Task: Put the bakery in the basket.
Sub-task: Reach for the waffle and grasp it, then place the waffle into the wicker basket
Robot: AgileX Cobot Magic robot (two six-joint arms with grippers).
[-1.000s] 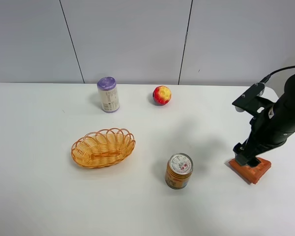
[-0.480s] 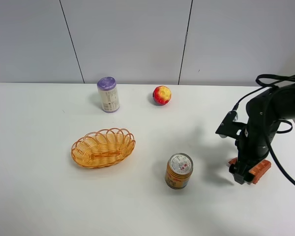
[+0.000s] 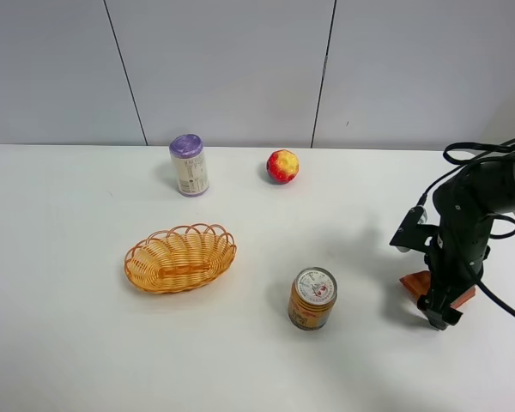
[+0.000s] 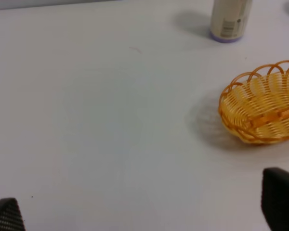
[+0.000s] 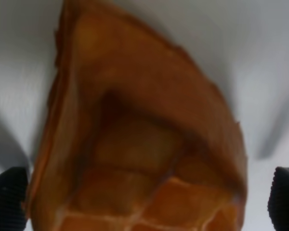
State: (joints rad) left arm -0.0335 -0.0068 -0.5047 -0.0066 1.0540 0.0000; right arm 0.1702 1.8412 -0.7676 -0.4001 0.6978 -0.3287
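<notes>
The bakery, an orange-brown waffle wedge (image 3: 415, 283), lies on the white table at the right, mostly hidden under my right arm. In the right wrist view the waffle (image 5: 135, 144) fills the frame, very close. My right gripper (image 3: 436, 316) points down onto it and is open, with a dark fingertip on each side of the waffle (image 5: 144, 202). The wicker basket (image 3: 180, 257) sits left of centre, empty; it also shows in the left wrist view (image 4: 260, 113). My left gripper (image 4: 142, 211) is open and empty over bare table, well away from the basket, and is out of the exterior view.
An upright drink can (image 3: 312, 299) stands between the basket and the waffle. A purple-lidded canister (image 3: 189, 165) and a red-yellow apple (image 3: 282, 166) stand at the back. The table's right edge is close to the right arm.
My right arm has folded in and lowered its gripper onto the waffle, covering most of it. The other objects have not moved.
</notes>
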